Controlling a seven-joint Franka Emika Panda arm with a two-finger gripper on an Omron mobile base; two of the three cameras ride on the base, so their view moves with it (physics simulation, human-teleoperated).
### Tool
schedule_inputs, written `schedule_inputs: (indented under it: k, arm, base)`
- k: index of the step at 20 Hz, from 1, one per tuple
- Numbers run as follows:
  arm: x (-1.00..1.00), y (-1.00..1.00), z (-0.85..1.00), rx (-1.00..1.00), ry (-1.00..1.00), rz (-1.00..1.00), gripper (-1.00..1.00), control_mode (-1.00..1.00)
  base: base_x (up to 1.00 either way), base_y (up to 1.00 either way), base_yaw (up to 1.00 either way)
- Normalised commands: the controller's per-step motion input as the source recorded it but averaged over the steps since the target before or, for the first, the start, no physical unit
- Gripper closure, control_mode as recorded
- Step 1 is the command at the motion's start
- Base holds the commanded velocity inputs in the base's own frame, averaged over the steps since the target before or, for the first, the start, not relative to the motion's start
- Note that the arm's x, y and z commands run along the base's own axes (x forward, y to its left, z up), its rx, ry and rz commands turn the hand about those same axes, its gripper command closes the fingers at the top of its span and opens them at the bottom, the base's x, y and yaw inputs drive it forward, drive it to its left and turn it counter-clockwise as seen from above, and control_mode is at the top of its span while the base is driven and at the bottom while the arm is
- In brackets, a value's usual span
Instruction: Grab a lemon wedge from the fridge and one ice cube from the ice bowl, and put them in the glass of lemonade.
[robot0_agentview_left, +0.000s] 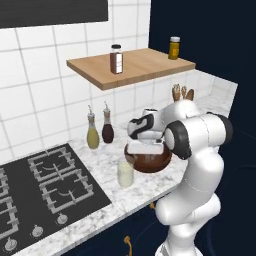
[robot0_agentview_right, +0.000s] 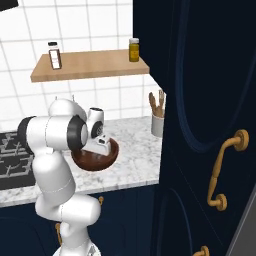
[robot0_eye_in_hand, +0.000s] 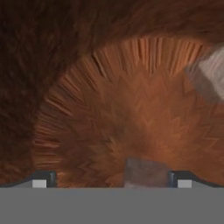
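Observation:
The dark reddish-brown ice bowl (robot0_agentview_left: 150, 164) (robot0_agentview_right: 95, 161) sits on the marble counter, and my gripper (robot0_agentview_left: 145, 148) (robot0_agentview_right: 102, 145) (robot0_eye_in_hand: 111, 179) reaches down into it. The jaws stand open just above the bowl's ribbed floor (robot0_eye_in_hand: 131, 109). One ice cube (robot0_eye_in_hand: 146, 172) lies between the fingertips (robot0_eye_in_hand: 43, 179), nearer the right one and not gripped. A second ice cube (robot0_eye_in_hand: 212, 76) rests off to the upper right. The glass of lemonade (robot0_agentview_left: 125, 174) stands just left of the bowl. The lemon wedge and the fridge are out of view.
A black gas hob (robot0_agentview_left: 45, 185) lies to the left. Two spouted bottles (robot0_agentview_left: 100, 131) stand against the tiled wall. A wooden shelf (robot0_agentview_left: 135, 67) with two jars hangs above the bowl. A grey utensil holder (robot0_agentview_right: 157, 124) and a tall navy cabinet (robot0_agentview_right: 200, 125) stand to the right.

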Motion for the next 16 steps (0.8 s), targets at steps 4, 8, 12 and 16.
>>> schedule_inputs:
  k: [4, 8, 12, 16]
  arm:
    - [0.00, 0.16, 0.05, 0.00, 0.00, 0.00, -1.00, -1.00]
    - [-0.27, 0.00, 0.01, 0.00, 0.00, 0.00, -1.00, -1.00]
    - [-0.09, 0.03, 0.00, 0.00, -0.01, 0.00, -1.00, -1.00]
    - [0.00, 0.01, 0.00, 0.00, 0.00, 0.00, -1.00, -1.00]
  base:
    - [0.00, 0.00, 0.00]
    - [0.00, 0.00, 0.00]
    - [0.00, 0.00, 0.00]
    - [0.00, 0.00, 0.00]
